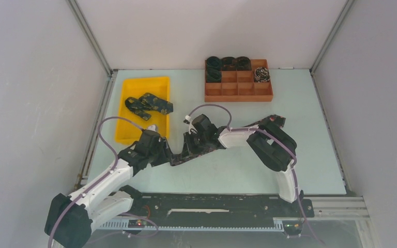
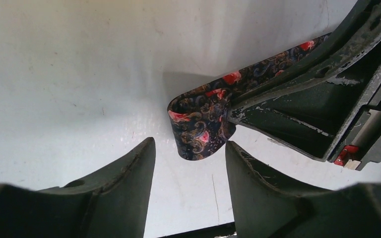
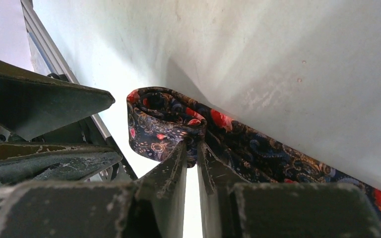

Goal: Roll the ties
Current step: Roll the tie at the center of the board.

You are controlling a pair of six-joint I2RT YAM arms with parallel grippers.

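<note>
A dark tie with red and gold paisley (image 2: 201, 126) lies on the table, its near end folded into a small loop. My right gripper (image 3: 193, 146) is shut on that looped end (image 3: 161, 121). My left gripper (image 2: 190, 153) is open, its fingers on either side of the loop's tip and just short of it. In the top view both grippers, left (image 1: 161, 151) and right (image 1: 187, 151), meet over the tie (image 1: 178, 159) at the table's near middle. Several rolled ties (image 1: 228, 63) sit in the orange box (image 1: 238, 90). An unrolled tie lies in the yellow tray (image 1: 134, 132).
The orange compartment box stands at the far middle, with one pale patterned coil (image 1: 261, 75) at its right. The yellow tray is at the far left, close to my left arm. Lilac cables (image 1: 209, 107) loop over both arms. White walls enclose the table.
</note>
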